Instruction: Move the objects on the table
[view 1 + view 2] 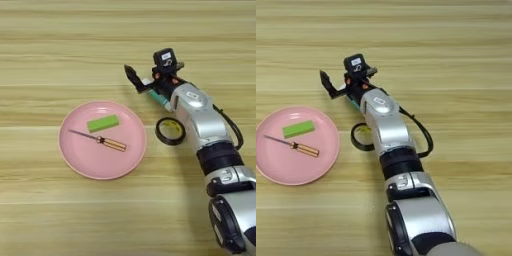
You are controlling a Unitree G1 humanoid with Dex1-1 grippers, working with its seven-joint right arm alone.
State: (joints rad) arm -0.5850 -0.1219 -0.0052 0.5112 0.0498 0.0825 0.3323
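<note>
Desk (60, 45) of light-brown wood with horizontal plank grain fills both views.

Round pink plate (80, 162) lies left of centre in the left eye view. Two items rest on it:
- a flat green block (103, 123), upper middle of the plate, tilted slightly up to the right;
- a thin screwdriver (100, 140) just below the block, amber handle toward lower right, metal shaft pointing toward upper left.

The two lie close together; contact between them cannot be confirmed.

Small black tape ring (170, 131) lies flat on the desk just right of the plate, clear of its rim. In the right eye view the silver forearm (387, 131) crosses over part of it.

The right arm enters from the lower right of the frame and reaches up and left. Its gripper (145, 75) is above and to the right of the plate, over bare wood.

Gripper state: open, fingers apart.

A white glue stick (159, 98) with teal label shows at the lower edge of the gripper, largely hidden by it. It is not gripped but lying on the desk.
</note>
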